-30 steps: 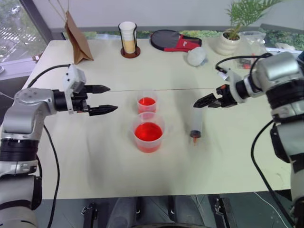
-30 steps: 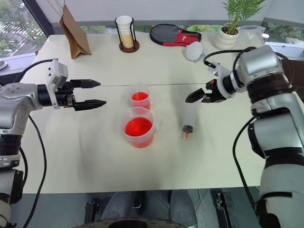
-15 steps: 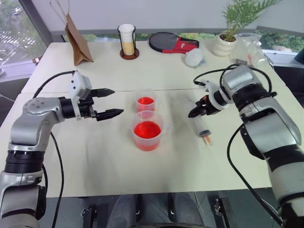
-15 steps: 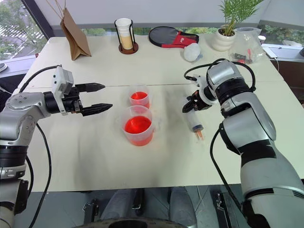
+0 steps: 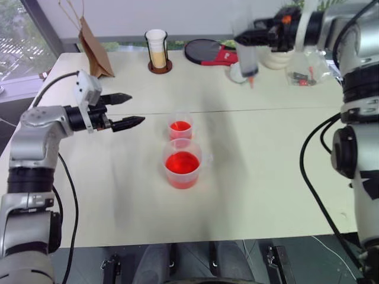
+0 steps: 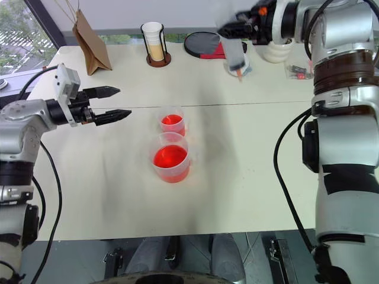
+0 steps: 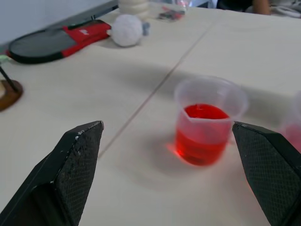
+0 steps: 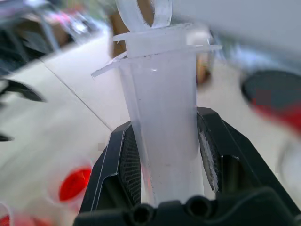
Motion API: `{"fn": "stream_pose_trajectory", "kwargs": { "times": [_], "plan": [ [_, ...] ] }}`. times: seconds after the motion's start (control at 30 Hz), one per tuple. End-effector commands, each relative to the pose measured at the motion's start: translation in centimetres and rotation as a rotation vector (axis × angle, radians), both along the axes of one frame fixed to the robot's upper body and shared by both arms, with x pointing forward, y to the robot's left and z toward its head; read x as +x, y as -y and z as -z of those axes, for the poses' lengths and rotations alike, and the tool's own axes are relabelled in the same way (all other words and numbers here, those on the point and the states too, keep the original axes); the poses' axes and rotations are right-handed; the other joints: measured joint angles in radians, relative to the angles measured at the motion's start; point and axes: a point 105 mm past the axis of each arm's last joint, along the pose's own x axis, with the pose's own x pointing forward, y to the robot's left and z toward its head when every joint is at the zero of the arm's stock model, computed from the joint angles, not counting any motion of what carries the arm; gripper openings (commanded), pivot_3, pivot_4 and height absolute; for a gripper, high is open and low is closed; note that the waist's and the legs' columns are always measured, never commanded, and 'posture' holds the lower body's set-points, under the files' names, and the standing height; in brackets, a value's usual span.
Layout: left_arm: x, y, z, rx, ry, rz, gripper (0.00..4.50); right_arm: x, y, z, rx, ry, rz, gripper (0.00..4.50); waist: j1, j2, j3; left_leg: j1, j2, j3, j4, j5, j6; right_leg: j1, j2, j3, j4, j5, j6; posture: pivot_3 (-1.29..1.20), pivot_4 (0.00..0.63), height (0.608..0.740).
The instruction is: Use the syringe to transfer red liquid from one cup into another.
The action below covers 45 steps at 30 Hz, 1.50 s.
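1. pick-up done: the right gripper (image 8: 164, 155) pinches the large translucent plastic syringe (image 5: 246, 53), orange tip down, high over the table's (image 5: 284, 177) far edge; a second ago it lay flat.
2. next, probably lower the tip into the larger clear handled cup (image 5: 183, 164) of red liquid (image 5: 182, 162), near the table's middle, in front of the smaller clear cup (image 5: 181, 126).
3. left gripper (image 5: 125, 110) hovers spread beside the cups.
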Motion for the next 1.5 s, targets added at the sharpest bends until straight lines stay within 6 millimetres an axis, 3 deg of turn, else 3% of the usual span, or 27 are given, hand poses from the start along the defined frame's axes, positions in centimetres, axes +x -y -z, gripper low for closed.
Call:
{"fn": "stream_pose_trajectory", "kwargs": {
  "times": [0.03,0.1,0.23,0.4,0.57,0.7,1.0,1.33,1.43,1.5],
  "plan": [
    [1.0,0.4,-1.8,0.022,0.060,0.025,4.50,-1.8,-3.2,-1.0,0.200,0.085,-0.206,1.38,0.002,0.000,0.000,0.000,0.000,0.000,0.001,0.000,0.000,0.000,0.000,0.000,0.000,0.000,0.000,0.00,0.150,0.740],
    [1.4,1.0,-2.7,0.034,0.072,0.047,4.50,-3.2,-4.9,-0.6,0.302,0.097,-0.311,1.38,0.004,-0.001,0.001,0.000,0.000,0.000,0.002,0.000,0.000,0.001,0.000,0.001,0.001,0.000,0.000,0.00,0.150,0.740],
    [1.3,1.4,-3.9,0.052,0.085,0.091,4.50,-6.1,-5.5,-0.2,0.445,0.009,-0.406,1.38,0.011,-0.001,0.001,0.000,-0.001,-0.002,0.003,0.000,0.000,-0.001,-0.002,0.001,0.008,0.000,0.000,0.00,0.150,0.740],
    [0.6,2.9,-7.3,-0.007,0.124,0.176,4.50,-10.3,-7.3,2.9,0.483,-0.094,-0.474,1.38,0.011,-0.002,0.000,-0.001,-0.004,-0.007,0.003,0.000,0.001,0.000,-0.003,0.000,0.008,0.000,0.000,0.00,0.150,0.740],
    [-1.6,4.9,-10.4,-0.029,0.148,0.333,4.50,-12.3,-8.6,6.3,0.471,-0.173,-0.480,1.38,0.007,-0.002,0.000,0.000,-0.003,-0.007,0.004,-0.002,0.004,0.000,-0.002,0.000,0.009,0.000,0.000,0.00,0.150,0.740],
    [-3.0,6.5,-11.7,-0.051,0.172,0.428,4.50,-12.6,-8.7,8.5,0.445,-0.194,-0.454,1.38,0.007,-0.003,0.000,0.000,-0.003,-0.007,0.004,-0.002,0.005,0.000,-0.001,0.001,0.010,0.000,0.000,0.00,0.150,0.740],
    [-4.7,8.0,-11.1,-0.053,0.156,0.518,4.50,-12.2,-8.7,10.6,0.430,-0.190,-0.404,1.38,0.005,-0.002,0.000,0.001,-0.002,-0.007,0.004,-0.002,0.004,0.000,0.001,0.002,0.010,0.000,0.000,0.00,0.150,0.740],
    [-3.2,10.2,-9.1,-0.009,0.209,0.488,4.50,-12.7,-9.7,12.1,0.413,-0.174,-0.395,1.38,0.010,-0.003,0.000,0.001,-0.001,-0.007,0.005,-0.002,0.004,0.001,0.001,0.002,0.010,0.000,0.000,0.00,0.150,0.740],
    [-3.1,10.4,-8.2,0.018,0.214,0.499,3.71,-12.7,-9.7,12.3,0.413,-0.166,-0.383,1.38,0.009,-0.003,0.000,0.002,-0.001,-0.007,0.005,-0.001,0.003,0.001,0.001,0.002,0.010,0.000,0.000,0.00,0.150,0.740],
    [-3.2,10.5,-8.1,0.007,0.205,0.514,2.77,-12.6,-9.6,12.3,0.417,-0.162,-0.372,1.38,0.009,-0.003,0.000,0.002,-0.001,-0.007,0.005,-0.001,0.004,0.001,0.001,0.002,0.010,0.000,0.000,0.00,0.150,0.740]
  ]
}}
